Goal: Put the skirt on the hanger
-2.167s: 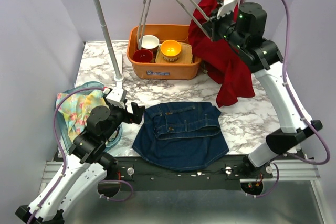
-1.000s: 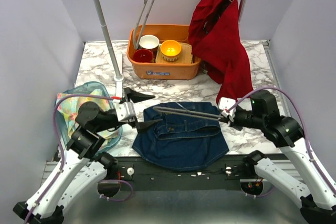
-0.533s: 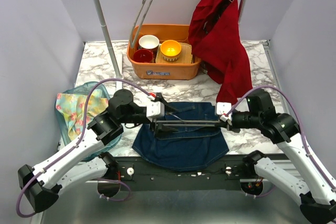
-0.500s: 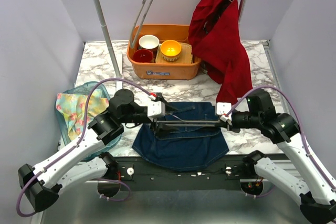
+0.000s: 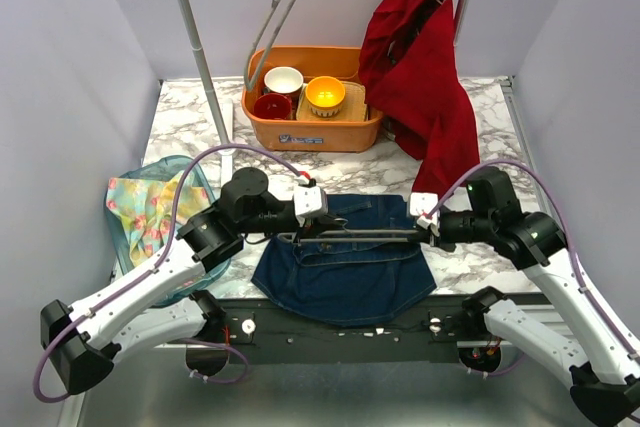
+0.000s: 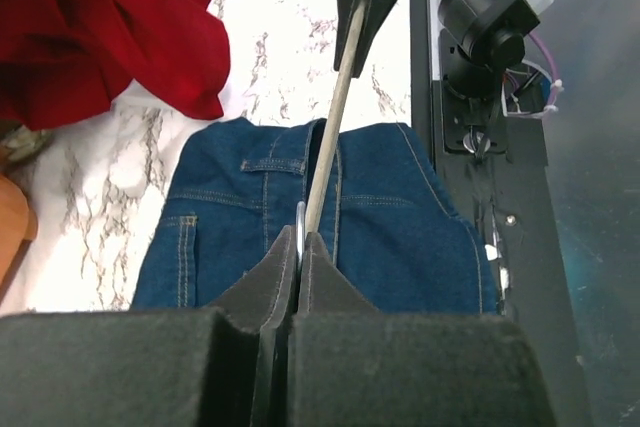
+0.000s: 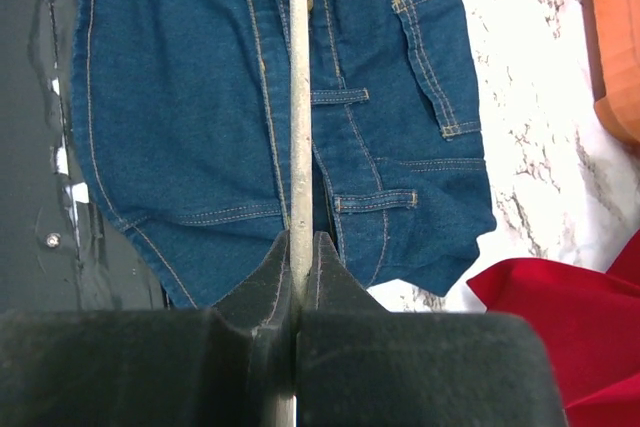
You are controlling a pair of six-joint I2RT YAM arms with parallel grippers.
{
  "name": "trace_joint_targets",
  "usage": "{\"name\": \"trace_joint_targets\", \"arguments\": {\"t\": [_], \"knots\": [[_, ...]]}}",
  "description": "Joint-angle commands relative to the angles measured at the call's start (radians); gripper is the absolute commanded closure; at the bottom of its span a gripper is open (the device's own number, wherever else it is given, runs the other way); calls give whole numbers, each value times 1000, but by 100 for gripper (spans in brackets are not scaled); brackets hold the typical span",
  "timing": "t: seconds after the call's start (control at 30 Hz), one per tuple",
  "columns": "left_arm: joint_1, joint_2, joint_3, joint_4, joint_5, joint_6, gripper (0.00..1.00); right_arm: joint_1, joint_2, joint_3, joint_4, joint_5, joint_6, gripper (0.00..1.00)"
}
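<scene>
top external: left claw (image 5: 302, 231) pinches tight the hook of the hanger and right claw (image 5: 425, 231) one end. the skirt (image 5: 342, 282) lies beneath it.

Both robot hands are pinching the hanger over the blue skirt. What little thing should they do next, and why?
Probably lower the hanger a little onto the waistband of the skirt. The left gripper is shut on the hanger's hook and the right gripper on one end, holding it across the skirt's upper part. The skirt lies flat on the table, not yet attached.
</scene>
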Motion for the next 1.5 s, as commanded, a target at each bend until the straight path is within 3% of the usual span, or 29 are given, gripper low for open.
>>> {"name": "trace_joint_targets", "arguments": {"t": [0.0,0.07,0.13,0.17,0.23,0.43,0.57,0.7,0.8,0.83,0.97,1.03,1.13,1.23,1.27,1.33,1.37,1.47], "knots": [[-17,-43,-22,-4,-49,-63,100,-4,3,9,22,3,29,99],[-16,-72,-29,-23,-83,-44,61,-2,8,15,10,-8,24,99],[-16,-96,-34,-53,-120,4,29,-2,8,29,-15,-17,11,99],[-16,-130,-34,-102,-143,36,21,-2,8,35,-22,-23,4,99],[-16,-171,-45,-144,-207,134,11,-2,2,46,-48,-28,-17,99],[-14,-276,-111,-250,-255,317,8,-2,-5,69,-99,-45,-57,99],[-14,-212,-143,-267,-163,363,11,-2,-8,82,-107,-68,-68,99],[-14,-182,-170,-222,-187,369,14,-2,-14,93,-121,-86,-83,99],[-14,-156,-173,-210,-177,369,24,-2,-17,92,-122,-94,-85,99],[-14,-148,-173,-210,-172,368,28,-2,-18,93,-122,-93,-86,99],[-14,-127,-173,-204,-171,357,60,-2,-18,87,-119,-96,-88,99],[-14,-127,-175,-204,-157,354,67,-2,-18,84,-116,-99,-88,100],[-16,-122,-170,-205,-138,340,100,-2,-14,73,-114,-108,-88,99],[-16,-122,-164,-179,-117,297,100,-2,5,70,-122,-132,-92,99],[-16,-113,-161,-173,-114,270,100,-2,14,72,-128,-138,-97,86],[-14,-95,-143,-159,-96,233,100,-2,61,99,-163,-158,-104,75],[-14,-64,-134,-156,-74,201,100,-2,80,113,-179,-166,-123,59],[-14,12,-94,-153,-46,150,100,-1,161,181,-225,-215,-144,48]]}}
